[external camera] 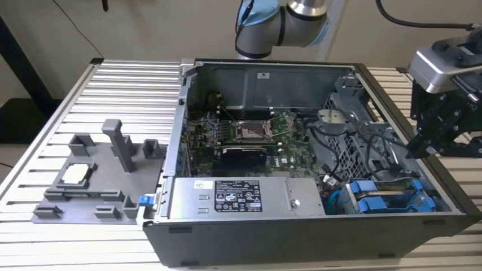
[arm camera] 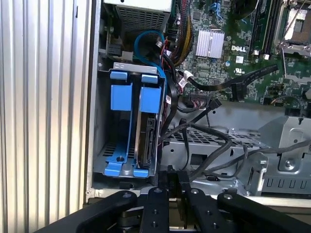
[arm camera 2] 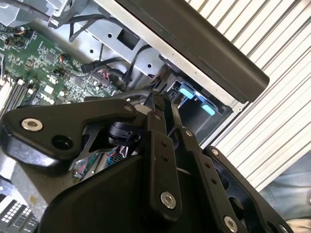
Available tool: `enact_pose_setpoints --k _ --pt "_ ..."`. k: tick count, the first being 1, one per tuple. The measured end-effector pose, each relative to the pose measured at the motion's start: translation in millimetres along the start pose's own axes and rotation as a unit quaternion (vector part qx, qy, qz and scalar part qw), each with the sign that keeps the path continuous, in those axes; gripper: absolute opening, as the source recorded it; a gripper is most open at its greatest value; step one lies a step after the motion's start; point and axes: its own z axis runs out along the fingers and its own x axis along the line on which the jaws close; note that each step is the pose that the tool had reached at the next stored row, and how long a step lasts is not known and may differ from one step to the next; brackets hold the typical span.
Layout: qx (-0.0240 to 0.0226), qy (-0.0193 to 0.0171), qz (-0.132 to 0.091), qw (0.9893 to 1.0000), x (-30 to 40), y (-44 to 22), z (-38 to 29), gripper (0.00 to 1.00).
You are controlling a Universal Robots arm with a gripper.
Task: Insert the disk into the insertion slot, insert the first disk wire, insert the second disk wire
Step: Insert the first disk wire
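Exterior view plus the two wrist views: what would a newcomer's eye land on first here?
Most likely the open computer case on the ribbed metal table, its green motherboard exposed. Next, the bright blue carriers at the case's end on the exterior view's right, where the disk stands on edge in the insertion slot. The black hand hangs over the case's wall near there.

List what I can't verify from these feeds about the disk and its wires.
- First wrist view: the disk stands edge-on in the insertion slot. Black cables crowd its side and hide any plug.
- Second wrist view: the gripper blocks most of the slot.
- Exterior view: the case wall cuts off the slot's lower part, and any plugs are too small to tell.
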Motion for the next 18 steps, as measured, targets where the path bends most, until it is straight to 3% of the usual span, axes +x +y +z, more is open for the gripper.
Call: enact_pose_setpoints --k 5,8,13,14,16,17,18 --pt "-0.0108 0.0023 0.003 0.9999 0.2 0.0 1.6 0.19" --pt "-0.0093 0.0045 0.025 0.9996 0.4 0.3 4.7 0.19" --pt "-0.0063 0.0082 0.062 0.9980 1.0 0.8 8.6 0.19" --pt "-0.0089 0.0083 0.063 0.9980 1.4 0.7 8.9 0.19" --pt "-0.0215 0.0082 0.064 0.9977 2.2 0.1 9.0 0.19" --pt "-0.0255 0.0080 0.064 0.9976 2.4 0.1 9.7 0.19" --pt "-0.0261 0.0081 0.065 0.9975 2.5 0.3 10.4 0.19"
